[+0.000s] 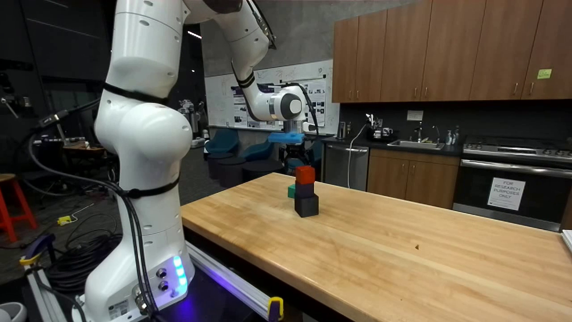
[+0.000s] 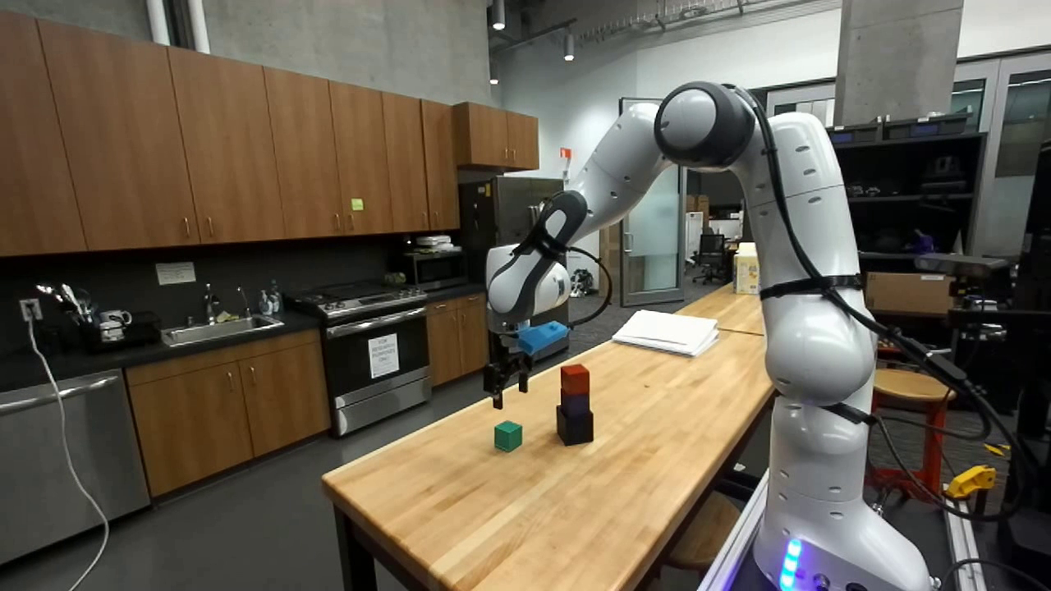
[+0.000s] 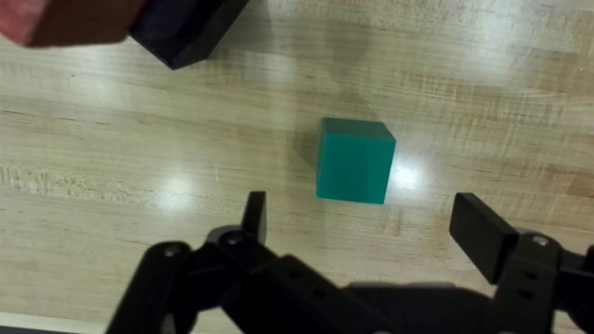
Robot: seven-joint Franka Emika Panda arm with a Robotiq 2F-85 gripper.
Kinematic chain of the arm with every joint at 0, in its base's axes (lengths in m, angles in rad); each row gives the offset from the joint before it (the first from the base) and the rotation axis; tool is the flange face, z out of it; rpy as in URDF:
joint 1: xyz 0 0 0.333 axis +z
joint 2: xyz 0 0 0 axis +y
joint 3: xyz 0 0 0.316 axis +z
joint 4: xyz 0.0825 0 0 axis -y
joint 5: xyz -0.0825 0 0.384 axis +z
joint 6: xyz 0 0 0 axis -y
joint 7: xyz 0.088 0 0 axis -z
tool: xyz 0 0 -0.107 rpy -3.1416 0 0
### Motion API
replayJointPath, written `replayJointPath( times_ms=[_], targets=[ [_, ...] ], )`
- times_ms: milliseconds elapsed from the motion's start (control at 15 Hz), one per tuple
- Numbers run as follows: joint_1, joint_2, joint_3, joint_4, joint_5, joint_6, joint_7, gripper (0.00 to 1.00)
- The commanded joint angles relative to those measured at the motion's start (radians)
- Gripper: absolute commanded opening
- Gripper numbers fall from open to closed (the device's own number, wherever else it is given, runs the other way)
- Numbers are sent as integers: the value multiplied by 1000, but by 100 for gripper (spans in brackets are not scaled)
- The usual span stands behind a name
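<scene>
Wrist view: the claw (image 3: 360,206) hangs spread over the bench (image 3: 116,144), green cube (image 3: 355,167) below. In an exterior view, the cube sits toward the kitchen-side edge, beside a stack (image 2: 575,407). In an exterior view: red block (image 1: 305,175) over purple block (image 1: 304,190) over black block (image 1: 306,206).

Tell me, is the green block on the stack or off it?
Off it: the green block sits on the table, with a visible gap between it and the stack.

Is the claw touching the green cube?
Apart: in an exterior view the open claw hangs above the green cube, and the wrist view shows tabletop between the cube and both fingers.
</scene>
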Motion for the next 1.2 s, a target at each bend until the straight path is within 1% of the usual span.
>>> replayJointPath(
  times_ms=[0, 733, 1133],
  targets=[
    [9, 50, 3, 49, 17, -26, -20, 100],
    [4, 135, 3, 87, 17, -63, -20, 100],
    [3, 174, 5, 127, 17, -85, -23, 100]
  ],
)
